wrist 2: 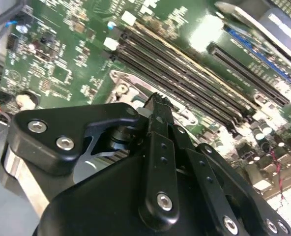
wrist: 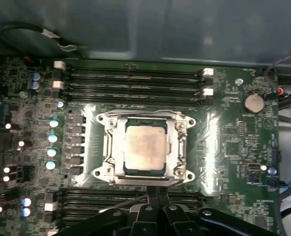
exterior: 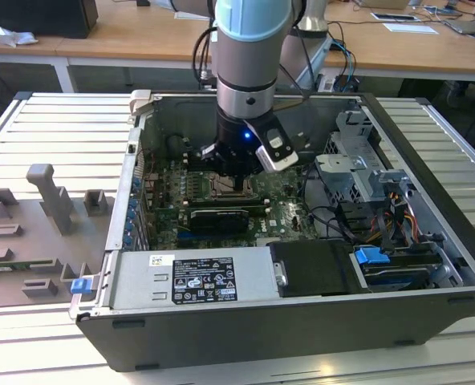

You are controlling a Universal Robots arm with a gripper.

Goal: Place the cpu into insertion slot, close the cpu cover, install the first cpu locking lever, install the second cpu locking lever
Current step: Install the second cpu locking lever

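The cpu (wrist: 145,147), a pale silver square, lies flat in the insertion slot (wrist: 187,173) on the green board. The cpu cover (wrist: 111,147), a silvery frame, lies down around it with the chip showing through its cut-out. My gripper (wrist: 157,194) has its two thin black fingers pressed together, shut, with the tips at one edge of the socket frame. From outside, the gripper (exterior: 236,188) hangs straight down into the open case over the socket. In the second wrist view the gripper (wrist 2: 158,101) ends just beside the cover (wrist 2: 123,88). I cannot make out the locking levers against the frame.
Long black memory slots (wrist: 130,81) flank the socket on two sides. A black graphics card (exterior: 219,218) lies just in front of the socket. Case walls (exterior: 137,168), a grey drive cage (exterior: 358,160) and loose cables (exterior: 398,216) hem the arm in.
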